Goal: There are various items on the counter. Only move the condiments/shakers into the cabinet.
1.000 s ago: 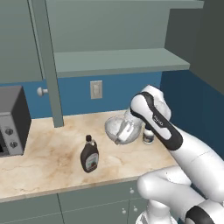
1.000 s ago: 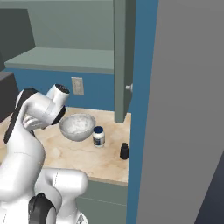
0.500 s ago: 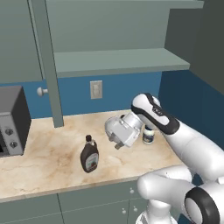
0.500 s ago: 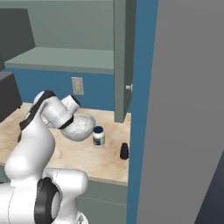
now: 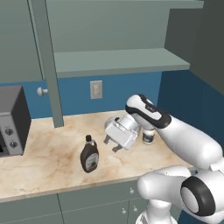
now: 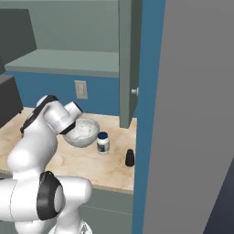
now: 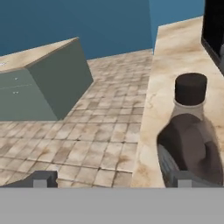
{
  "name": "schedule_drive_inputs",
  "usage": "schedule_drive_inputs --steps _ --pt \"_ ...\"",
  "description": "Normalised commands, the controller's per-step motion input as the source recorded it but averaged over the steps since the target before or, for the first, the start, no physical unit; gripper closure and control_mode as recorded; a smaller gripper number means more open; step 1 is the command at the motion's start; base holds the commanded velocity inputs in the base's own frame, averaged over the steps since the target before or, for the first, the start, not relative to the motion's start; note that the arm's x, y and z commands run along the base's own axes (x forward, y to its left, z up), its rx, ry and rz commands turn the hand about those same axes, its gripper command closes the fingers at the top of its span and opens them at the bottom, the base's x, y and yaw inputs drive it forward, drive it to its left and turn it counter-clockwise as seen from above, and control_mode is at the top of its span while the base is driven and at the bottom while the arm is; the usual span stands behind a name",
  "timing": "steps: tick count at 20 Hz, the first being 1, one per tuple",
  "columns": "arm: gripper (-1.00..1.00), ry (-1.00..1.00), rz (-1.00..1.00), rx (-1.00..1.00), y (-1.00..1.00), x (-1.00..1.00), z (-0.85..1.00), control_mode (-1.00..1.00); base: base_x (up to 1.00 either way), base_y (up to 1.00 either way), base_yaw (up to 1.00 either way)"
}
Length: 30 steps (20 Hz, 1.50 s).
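the gripper [image 5: 111,145] hung low over the counter [image 5: 48,153], tipped toward the syrup bottle [image 5: 89,154], its jaws spread wide with nothing between them. in the hand view the two finger tips [image 7: 39,179] stood far apart, and the right-hand one sat in front of the bottle's dark belly; whether it touched the bottle could not be told. the bottle stood upright near the counter's front edge, black cap on top. behind the hand, the glass bowl [image 6: 84,133] rested on the stone, with the white blue-lidded jar [image 6: 103,142] just beside it and the small black shaker [image 6: 130,157] a little further along, near the blue wall panel. all three condiments were on the worktop. above, the cabinet [image 5: 118,61] showed its pale shelf, the tall door edge [image 5: 49,70] running down to the counter. a grey toaster oven [image 5: 11,120] sat at the far left.
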Motion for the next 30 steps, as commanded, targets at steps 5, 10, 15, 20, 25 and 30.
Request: schedule_drive_inputs --steps 5,10,15,20,25,30 --pt "-1.0 0.0 0.0 0.0 0.0 0.2 0.0 -1.0 0.0 0.0 0.0" --pt "-1.0 0.0 0.0 0.0 0.04 0.29 0.0 -1.0 0.0 0.0 0.0" --pt "-1.0 0.0 0.01 0.0 0.19 0.23 -0.05 -1.0 0.0 0.0 0.0" --pt "-1.0 0.0 0.04 0.0 0.26 0.12 -0.05 -1.0 0.0 0.0 0.0" --pt "-1.0 0.0 0.05 -0.01 0.31 0.02 -0.03 -1.0 0.0 0.0 0.0" --pt "-1.0 0.0 0.06 -0.02 0.29 0.0 -0.01 -1.0 0.0 0.0 0.0"
